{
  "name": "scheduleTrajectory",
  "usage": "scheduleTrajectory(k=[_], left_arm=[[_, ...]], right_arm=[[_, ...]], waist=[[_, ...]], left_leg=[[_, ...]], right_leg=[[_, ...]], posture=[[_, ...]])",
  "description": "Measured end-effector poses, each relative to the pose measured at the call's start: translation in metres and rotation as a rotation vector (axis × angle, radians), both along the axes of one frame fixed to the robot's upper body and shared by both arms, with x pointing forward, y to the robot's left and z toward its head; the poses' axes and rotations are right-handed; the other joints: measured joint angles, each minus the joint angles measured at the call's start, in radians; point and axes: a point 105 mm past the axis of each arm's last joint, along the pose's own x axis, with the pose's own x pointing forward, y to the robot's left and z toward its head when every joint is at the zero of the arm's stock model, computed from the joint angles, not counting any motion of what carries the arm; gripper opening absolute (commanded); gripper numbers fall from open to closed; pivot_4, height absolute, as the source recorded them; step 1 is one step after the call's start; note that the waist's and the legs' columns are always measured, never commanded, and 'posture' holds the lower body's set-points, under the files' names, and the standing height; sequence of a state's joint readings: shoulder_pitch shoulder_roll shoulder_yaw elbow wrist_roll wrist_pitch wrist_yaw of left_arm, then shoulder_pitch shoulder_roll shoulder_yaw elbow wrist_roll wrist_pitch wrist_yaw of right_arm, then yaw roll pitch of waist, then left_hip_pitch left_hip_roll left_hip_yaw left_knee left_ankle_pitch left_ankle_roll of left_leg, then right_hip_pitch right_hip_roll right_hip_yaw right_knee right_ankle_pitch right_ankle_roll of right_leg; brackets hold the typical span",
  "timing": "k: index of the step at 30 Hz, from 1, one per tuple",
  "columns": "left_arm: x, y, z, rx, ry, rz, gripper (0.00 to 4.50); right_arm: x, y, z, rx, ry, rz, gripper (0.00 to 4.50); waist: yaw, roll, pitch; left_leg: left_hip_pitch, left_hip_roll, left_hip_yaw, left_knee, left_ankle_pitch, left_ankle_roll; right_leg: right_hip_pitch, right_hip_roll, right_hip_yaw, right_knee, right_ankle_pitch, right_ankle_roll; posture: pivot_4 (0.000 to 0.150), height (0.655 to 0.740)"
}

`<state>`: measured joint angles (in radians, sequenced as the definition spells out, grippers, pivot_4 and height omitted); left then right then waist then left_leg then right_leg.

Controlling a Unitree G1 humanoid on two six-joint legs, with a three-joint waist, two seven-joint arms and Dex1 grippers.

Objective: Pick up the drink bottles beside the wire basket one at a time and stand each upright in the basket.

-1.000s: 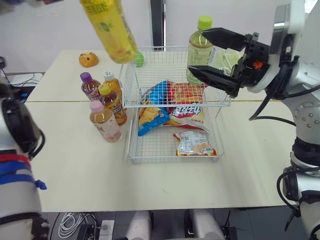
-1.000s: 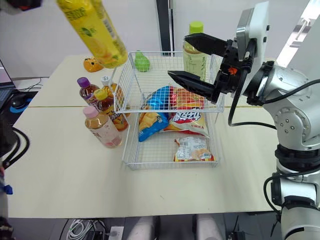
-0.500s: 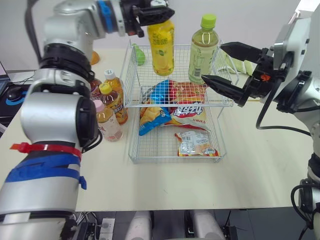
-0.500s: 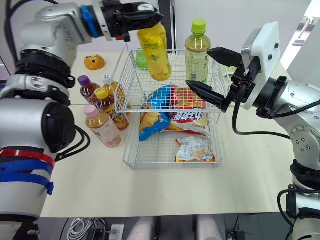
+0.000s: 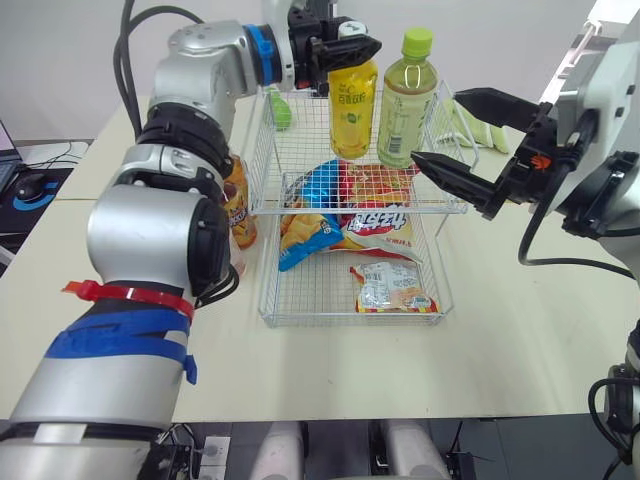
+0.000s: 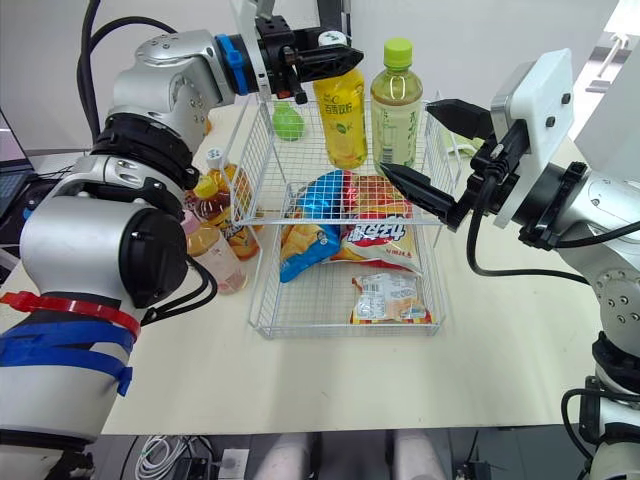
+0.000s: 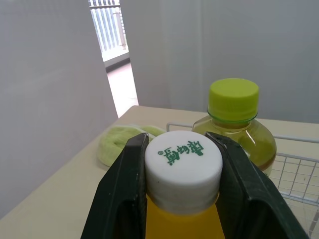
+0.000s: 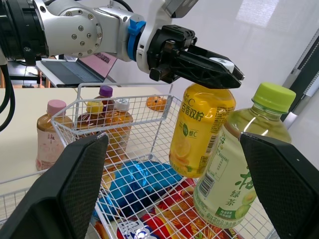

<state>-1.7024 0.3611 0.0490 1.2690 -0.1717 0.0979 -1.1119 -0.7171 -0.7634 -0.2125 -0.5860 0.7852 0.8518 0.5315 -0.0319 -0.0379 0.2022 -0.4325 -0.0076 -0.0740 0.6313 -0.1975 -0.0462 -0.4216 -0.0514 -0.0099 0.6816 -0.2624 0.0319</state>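
**Left gripper** [image 7: 178, 144]: two flat black fingers clamped on the smooth white printed cap of the yellow bottle [image 5: 353, 105]. The bottle is a clear plastic cylinder of yellow drink, hanging upright directly below the gripper inside the white wire basket [image 5: 310, 295]. Whether its base rests on the mesh cannot be told.

**Green bottle** [image 5: 403, 100]: lime cap, pale green tea, standing upright just beside the yellow bottle on the side toward the right gripper [image 5: 436, 128].

**Right gripper**: tapered black fingers spread wide and empty, near the green bottle.

**Snack bags** [image 5: 360, 215]: glossy and crinkled, lying on the basket floor below both grippers.

**Other bottles** [image 8: 49, 139]: grouped outside the basket under the left arm, on the matte cream table [image 5: 500, 330].
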Motion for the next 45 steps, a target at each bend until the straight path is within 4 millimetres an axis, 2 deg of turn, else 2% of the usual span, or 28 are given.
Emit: scheduleTrajectory(k=[6, 8, 16, 19, 22, 27, 30, 33, 35, 39, 41, 44, 45], left_arm=[[0.0, -0.004, -0.001, 0.004, 0.003, -0.006, 1.35], [0.0, -0.004, -0.002, 0.007, 0.002, -0.005, 2.06], [-0.003, -0.003, 0.004, -0.007, -0.01, -0.021, 4.45], [-0.004, 0.001, 0.009, -0.016, -0.019, -0.014, 4.48], [-0.004, 0.015, 0.015, -0.031, -0.027, 0.012, 4.48], [-0.008, 0.051, 0.033, -0.078, -0.047, 0.064, 4.48], [-0.018, 0.082, 0.05, -0.106, -0.093, 0.104, 4.48], [-0.024, 0.121, 0.052, -0.133, -0.115, 0.197, 4.48], [-0.028, 0.153, 0.045, -0.15, -0.118, 0.287, 4.48], [-0.038, 0.199, 0.025, -0.16, -0.111, 0.44, 4.48], [-0.05, 0.227, 0.008, -0.194, -0.106, 0.555, 4.48], [-0.067, 0.253, -0.019, -0.205, -0.097, 0.69, 4.48], [-0.078, 0.265, -0.031, -0.206, -0.109, 0.749, 4.48]], right_arm=[[-0.001, 0.001, 0.0, 0.009, 0.006, 0.008, 4.5], [-0.001, 0.001, 0.0, 0.01, 0.007, 0.01, 4.5], [0.001, 0.003, 0.0, 0.014, 0.011, 0.018, 4.5], [0.002, 0.003, -0.001, 0.018, 0.017, 0.022, 4.5], [0.003, 0.004, -0.001, 0.018, 0.015, 0.028, 4.5], [0.005, 0.006, 0.0, 0.016, 0.023, 0.058, 4.5], [0.006, 0.008, 0.004, 0.021, 0.015, 0.098, 4.5], [0.007, 0.017, 0.004, 0.027, 0.031, 0.173, 4.5], [0.007, 0.021, 0.005, 0.025, 0.035, 0.223, 4.5], [0.005, 0.031, 0.008, 0.017, 0.039, 0.324, 4.5], [0.005, 0.039, 0.007, 0.016, 0.055, 0.394, 4.5], [0.006, 0.048, 0.005, 0.02, 0.084, 0.476, 4.5], [0.004, 0.053, 0.004, 0.016, 0.094, 0.515, 4.5]], waist=[[-0.001, 0.0, 0.0], [-0.001, 0.0, 0.0], [-0.001, 0.0, 0.0], [-0.001, 0.0, 0.0], [-0.003, 0.0, 0.0], [-0.005, 0.0, 0.0], [-0.009, 0.0, 0.0], [-0.018, 0.001, 0.0], [-0.024, 0.001, 0.0], [-0.026, 0.001, -0.001], [-0.028, 0.001, -0.001], [-0.025, 0.001, -0.001], [-0.025, 0.001, -0.001]], left_leg=[[0.0, 0.0, 0.0, 0.0, 0.0, 0.0], [0.0, 0.0, 0.0, 0.0, 0.0, 0.0], [0.0, 0.0, 0.0, 0.001, 0.0, 0.0], [0.0, 0.0, 0.0, 0.001, 0.0, 0.0], [0.0, 0.0, 0.0, 0.001, 0.0, 0.0], [0.0, 0.0, 0.0, 0.001, 0.0, 0.0], [0.001, 0.001, -0.001, 0.0, 0.0, 0.0], [0.001, 0.001, 0.0, 0.0, 0.0, 0.0], [0.002, 0.001, -0.001, 0.0, 0.0, 0.0], [0.001, 0.002, -0.001, 0.0, 0.0, 0.0], [0.002, 0.003, -0.001, 0.001, 0.0, -0.001], [0.001, 0.004, -0.002, 0.002, 0.001, -0.001], [0.002, 0.005, -0.002, 0.001, 0.001, -0.001]], right_leg=[[0.0, 0.0, 0.0, 0.0, 0.0, 0.0], [0.0, 0.0, 0.0, 0.0, 0.0, 0.0], [0.0, 0.0, 0.0, 0.001, 0.0, 0.0], [0.0, 0.0, 0.0, 0.001, 0.0, 0.0], [0.0, 0.0, 0.0, 0.001, 0.0, 0.0], [0.0, 0.0, 0.0, 0.001, 0.0, 0.0], [0.0, 0.0, 0.0, 0.001, 0.0, 0.0], [0.0, 0.0, 0.001, 0.002, 0.0, 0.0], [0.0, 0.001, 0.001, 0.002, 0.0, 0.0], [0.0, 0.0, 0.001, 0.002, 0.0, 0.0], [0.0, 0.0, 0.001, 0.002, 0.0, 0.0], [0.001, 0.0, 0.0, 0.002, 0.0, 0.0], [0.001, -0.002, 0.001, 0.001, 0.0, 0.0]], posture=[[0.15, 0.74], [0.15, 0.74], [0.15, 0.74], [0.15, 0.74], [0.15, 0.74], [0.15, 0.74], [0.15, 0.74], [0.15, 0.74], [0.15, 0.74], [0.15, 0.74], [0.15, 0.74], [0.15, 0.74], [0.15, 0.74]])
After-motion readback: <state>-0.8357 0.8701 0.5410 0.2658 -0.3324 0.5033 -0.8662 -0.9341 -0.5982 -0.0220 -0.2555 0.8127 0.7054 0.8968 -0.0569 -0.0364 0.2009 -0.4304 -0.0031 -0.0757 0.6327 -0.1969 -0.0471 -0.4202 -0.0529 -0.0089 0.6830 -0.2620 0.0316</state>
